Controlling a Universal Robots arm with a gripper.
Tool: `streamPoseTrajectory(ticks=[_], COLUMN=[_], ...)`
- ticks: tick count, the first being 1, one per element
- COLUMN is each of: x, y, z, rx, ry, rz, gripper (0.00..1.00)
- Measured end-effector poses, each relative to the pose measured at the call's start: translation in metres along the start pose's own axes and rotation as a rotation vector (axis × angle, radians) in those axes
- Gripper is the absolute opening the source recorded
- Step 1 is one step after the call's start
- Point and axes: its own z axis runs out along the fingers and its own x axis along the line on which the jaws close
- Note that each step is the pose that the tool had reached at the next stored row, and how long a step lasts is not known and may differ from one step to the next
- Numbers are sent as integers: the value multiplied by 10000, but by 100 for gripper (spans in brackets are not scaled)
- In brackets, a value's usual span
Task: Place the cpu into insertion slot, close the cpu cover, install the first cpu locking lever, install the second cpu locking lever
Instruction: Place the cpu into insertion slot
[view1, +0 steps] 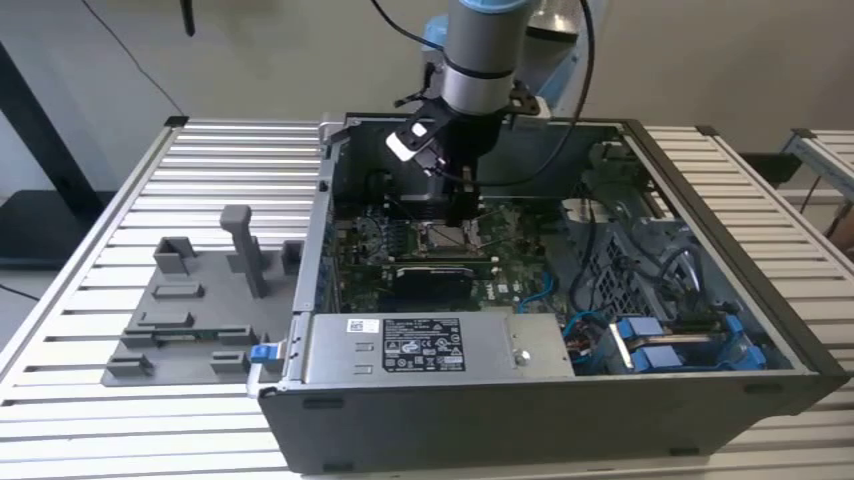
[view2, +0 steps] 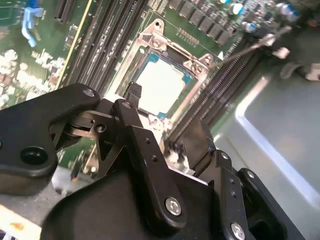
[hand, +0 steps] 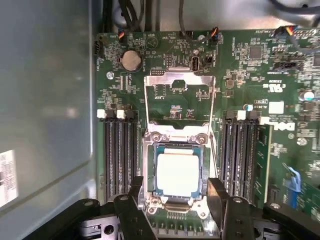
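Exterior view: the gripper (view1: 449, 205) hangs low inside the computer case (view1: 534, 425), at twelve o'clock from the grey power-supply box (view1: 427, 345), with a grey parts fixture (view1: 187, 320) out at nine o'clock from the case.

In both wrist views the cpu (hand: 178, 170) (view2: 160, 82) lies flat in its socket on the green motherboard (hand: 260, 75), silver top up and square with the frame round it. The fingers (hand: 136, 192) stand wide apart, one on each side of the socket, and carry nothing.

The cpu cover (hand: 179, 78) is swung back on its hinge, so bare board shows through its cut-out middle. In the second wrist view a thin locking lever (view2: 245, 49) stands raised beside the socket.

By my judgement the placing step looks done, and the cover is not yet closed. The chip is probably light and stiff, with a smooth lid that would slip under a pinch. Its underside and the socket pins are likely fragile, so any hold belongs on two opposite edges. The cover looks thin, rigid and light. Its free edge, away from the hinge, seems the place to push.
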Motion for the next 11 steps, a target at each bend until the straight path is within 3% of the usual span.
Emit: streamPoseTrajectory(ticks=[3, 7, 8, 10, 11], x=[6, 6, 6, 6, 6], y=[-1, -1, -1, -1, -1], z=[-57, -58, -59, -59, -60], rx=[0, -1, 0, 0, 0], ry=[-1, 0, -1, -1, -2], rz=[0, 0, 0, 0, 0], gripper=[60, 42, 42, 30, 30])
